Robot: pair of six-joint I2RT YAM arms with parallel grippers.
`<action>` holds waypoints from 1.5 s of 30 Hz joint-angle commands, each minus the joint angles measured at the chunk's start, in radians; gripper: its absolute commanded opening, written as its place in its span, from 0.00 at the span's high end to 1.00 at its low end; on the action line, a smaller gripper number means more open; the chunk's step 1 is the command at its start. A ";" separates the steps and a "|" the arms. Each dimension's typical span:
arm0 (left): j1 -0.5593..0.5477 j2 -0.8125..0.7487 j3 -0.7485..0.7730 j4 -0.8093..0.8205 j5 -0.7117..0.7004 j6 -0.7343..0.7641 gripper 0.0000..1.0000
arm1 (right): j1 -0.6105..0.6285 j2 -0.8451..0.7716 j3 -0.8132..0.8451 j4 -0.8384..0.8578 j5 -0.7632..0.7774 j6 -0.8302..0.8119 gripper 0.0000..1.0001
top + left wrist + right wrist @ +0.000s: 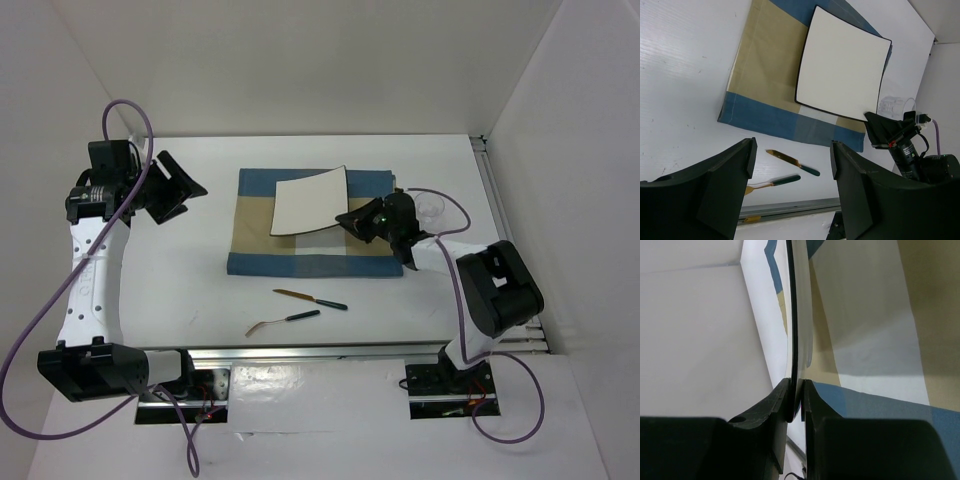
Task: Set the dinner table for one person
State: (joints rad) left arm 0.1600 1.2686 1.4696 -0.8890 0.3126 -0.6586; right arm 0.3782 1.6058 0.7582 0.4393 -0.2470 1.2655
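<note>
The white dinner table [170, 270] carries a blue-and-tan placemat [300, 250] at its middle. My right gripper [355, 218] is shut on the near right corner of a white square plate [310, 200] with a dark rim and holds it over the placemat. In the right wrist view the plate's edge [792, 315] runs between my shut fingers [782, 400]. My left gripper [175, 185] hangs open and empty over the table's far left. The left wrist view shows the plate [842, 62] and placemat [765, 75] beyond it.
A gold knife with a dark handle [312, 299] and a second gold utensil [283, 321] lie near the front edge, in front of the placemat. A clear glass [430, 207] stands right of the placemat, behind my right wrist. A metal rail [300, 352] edges the table.
</note>
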 commanded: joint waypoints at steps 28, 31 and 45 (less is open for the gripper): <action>-0.004 0.008 -0.017 0.036 0.026 -0.009 0.22 | -0.016 0.028 0.041 -0.016 -0.006 -0.081 0.82; -0.004 0.008 -0.026 0.045 0.026 -0.009 0.22 | -0.016 0.037 0.052 -0.066 0.018 -0.101 0.65; -0.004 -0.011 -0.065 0.065 0.036 -0.018 0.22 | 0.034 0.071 0.156 -0.339 0.118 -0.195 0.13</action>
State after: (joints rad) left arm 0.1600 1.2747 1.4147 -0.8597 0.3214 -0.6628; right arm 0.3939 1.6859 0.8494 0.1665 -0.1860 1.1004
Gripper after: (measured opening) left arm 0.775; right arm 0.873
